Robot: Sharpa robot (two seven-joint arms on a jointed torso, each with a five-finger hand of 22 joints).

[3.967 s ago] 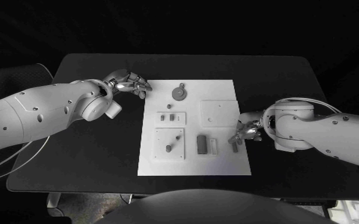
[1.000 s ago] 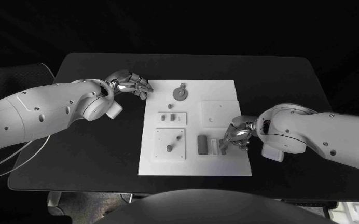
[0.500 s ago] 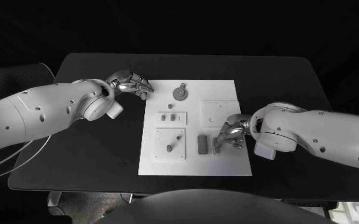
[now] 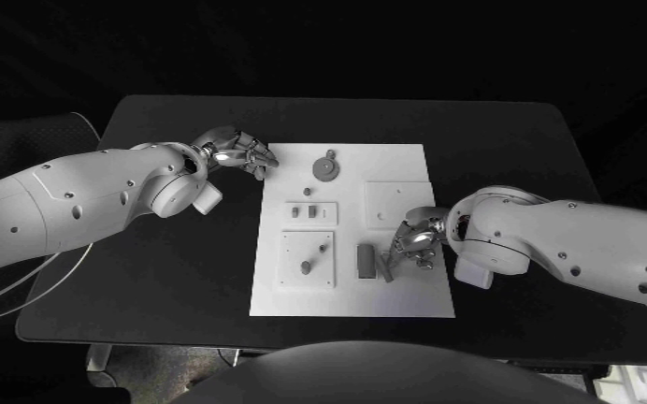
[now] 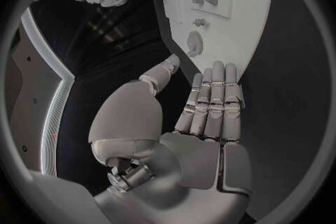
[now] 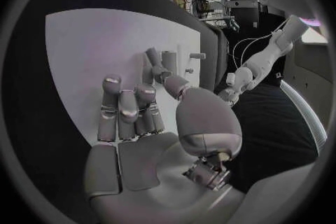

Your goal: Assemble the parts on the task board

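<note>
the board (image 4: 405,301) is a white plate, long axis running away from the robot, lying in the middle of the black table (image 4: 539,142). it carries raised white squares with small grey parts: a round disc part (image 4: 323,167) at the far end, two small pegs (image 4: 310,209) on a plate below it, a slanted peg (image 4: 309,261) on the near left square, and an upright dark block (image 4: 364,259) beside a slot on the near side.

the right hand (image 4: 411,241) sits over the board's near right area, fingers curled down and pinching a thin grey bar (image 4: 391,262) that slants from the fingertips down toward the slot by the block. in the right wrist view the fingers (image 6: 133,109) bend toward the thumb, with the bar (image 6: 155,64) just past them.

the left hand (image 4: 237,152) hovers off the board's far left corner, above the table; its fingers (image 5: 213,95) lie straight and close together, holding nothing.

behind the table all is dark.
</note>
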